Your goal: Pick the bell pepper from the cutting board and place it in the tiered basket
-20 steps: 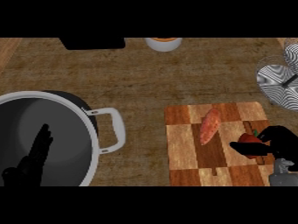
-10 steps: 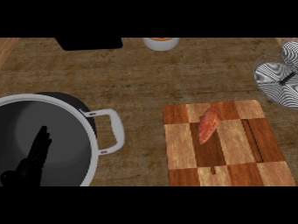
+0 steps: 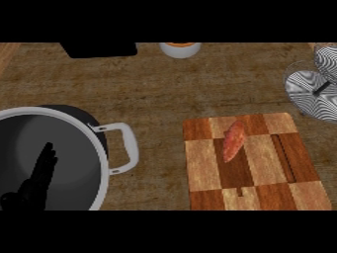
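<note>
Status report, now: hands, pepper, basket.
Left hand open, resting over the pot. Right hand out of view. No pepper visible; board holds only an orange-red piece. Basket far right, nothing visible in it.

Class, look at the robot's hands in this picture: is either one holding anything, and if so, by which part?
The left hand is open with straight fingers over the pot and holds nothing. The right hand is out of view, so its hold cannot be told.

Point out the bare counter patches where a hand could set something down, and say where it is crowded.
Widest bare patch: counter between the pot, the cutting board and the dark box at the far edge. A narrower strip runs between the pot's handle and the board. Crowded: the far right by the tiered basket, and the near left, where the left hand hangs over the pot.
</note>
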Available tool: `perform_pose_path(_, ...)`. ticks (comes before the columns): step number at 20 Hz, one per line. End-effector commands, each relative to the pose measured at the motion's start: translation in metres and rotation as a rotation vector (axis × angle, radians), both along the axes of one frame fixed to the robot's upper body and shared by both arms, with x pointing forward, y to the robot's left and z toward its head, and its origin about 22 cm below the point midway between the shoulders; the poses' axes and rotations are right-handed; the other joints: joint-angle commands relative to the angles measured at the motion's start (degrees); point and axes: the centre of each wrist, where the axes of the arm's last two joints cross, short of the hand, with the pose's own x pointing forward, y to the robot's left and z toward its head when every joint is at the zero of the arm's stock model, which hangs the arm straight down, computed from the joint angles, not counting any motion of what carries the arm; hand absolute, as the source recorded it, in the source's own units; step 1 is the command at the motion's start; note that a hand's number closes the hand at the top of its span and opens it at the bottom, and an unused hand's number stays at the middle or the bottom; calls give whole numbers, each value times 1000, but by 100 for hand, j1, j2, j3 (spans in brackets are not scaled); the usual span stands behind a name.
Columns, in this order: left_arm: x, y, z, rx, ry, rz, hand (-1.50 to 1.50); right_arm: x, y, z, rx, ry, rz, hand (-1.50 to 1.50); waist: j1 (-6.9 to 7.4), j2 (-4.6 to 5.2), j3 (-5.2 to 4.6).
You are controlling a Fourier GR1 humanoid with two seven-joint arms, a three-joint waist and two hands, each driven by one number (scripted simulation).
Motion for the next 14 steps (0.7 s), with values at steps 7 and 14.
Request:
perform_pose_path(7, 29, -16, -15, -35, 42, -52, 0, -23, 4, 81, -82, -112, -45, 150, 196, 142, -105)
perform_pose_path(14, 40, -48, -16, -54, 33, -89, 0, 21, 5, 117, -49, -112, -118, 150, 405, 202, -105)
